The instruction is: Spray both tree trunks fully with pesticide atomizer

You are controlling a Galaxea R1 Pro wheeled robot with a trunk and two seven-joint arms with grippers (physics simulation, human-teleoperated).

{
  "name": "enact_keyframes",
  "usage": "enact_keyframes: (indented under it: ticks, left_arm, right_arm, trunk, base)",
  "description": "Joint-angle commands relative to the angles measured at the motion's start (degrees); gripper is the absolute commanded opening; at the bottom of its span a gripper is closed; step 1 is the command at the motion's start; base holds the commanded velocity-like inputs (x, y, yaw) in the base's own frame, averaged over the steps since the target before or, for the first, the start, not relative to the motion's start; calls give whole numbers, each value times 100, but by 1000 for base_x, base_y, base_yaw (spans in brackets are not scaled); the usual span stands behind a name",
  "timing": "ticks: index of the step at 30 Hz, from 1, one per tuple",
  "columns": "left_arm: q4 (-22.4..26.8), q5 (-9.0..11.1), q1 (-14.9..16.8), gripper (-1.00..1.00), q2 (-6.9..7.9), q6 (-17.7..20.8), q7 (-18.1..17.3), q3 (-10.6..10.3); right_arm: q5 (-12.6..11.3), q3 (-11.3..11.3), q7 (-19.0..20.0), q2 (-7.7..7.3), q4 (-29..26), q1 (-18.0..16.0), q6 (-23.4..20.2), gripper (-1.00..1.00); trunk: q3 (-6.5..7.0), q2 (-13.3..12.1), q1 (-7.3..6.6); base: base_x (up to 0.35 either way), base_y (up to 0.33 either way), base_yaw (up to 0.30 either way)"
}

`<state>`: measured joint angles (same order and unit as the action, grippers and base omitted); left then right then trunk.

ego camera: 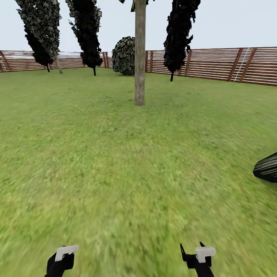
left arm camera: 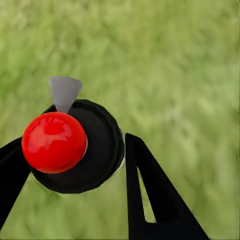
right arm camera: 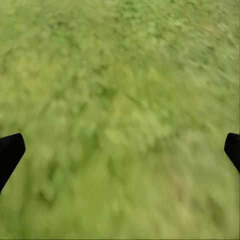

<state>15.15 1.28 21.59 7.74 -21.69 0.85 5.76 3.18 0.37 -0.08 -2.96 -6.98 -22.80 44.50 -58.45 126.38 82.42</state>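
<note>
Nearest, the left wrist view shows what the head view does not: the left claw closed around the pesticide atomizer, a round black body with a glossy red ball on top and a small grey cone-shaped nozzle at its edge, one black finger against its side, the other at its opposite side, with lawn beneath. The right wrist view shows the right claw spread wide with nothing in it, its two black fingertips at the frame's edges over blurred grass.

In the head view both claws sit low over the lawn, left and right. A dark ribbed object pokes in at the right edge. Farther off, the tree trunk stands upright, pale grey-brown and bare, well apart from the robot. Behind it stand a rounded bush, dark columnar trees and the slatted wooden fence.
</note>
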Motion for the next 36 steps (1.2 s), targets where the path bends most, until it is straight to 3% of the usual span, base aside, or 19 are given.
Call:
enact_keyframes:
  ticks: [1, 36]
  left_arm:
    - [-4, 13, 3, -100, 0, -19, 3, 4]
    - [-6, 13, 1, -100, 0, -19, 3, 4]
  right_arm:
    - [23, -1, -1, 0, 4, -3, 15, 100]
    - [24, 0, -1, -3, 4, -2, 15, 100]
  trunk:
    - [-5, 2, 3]
    - [-5, 2, 3]
  base:
    - [339, 0, 0]
    - [339, 0, 0]
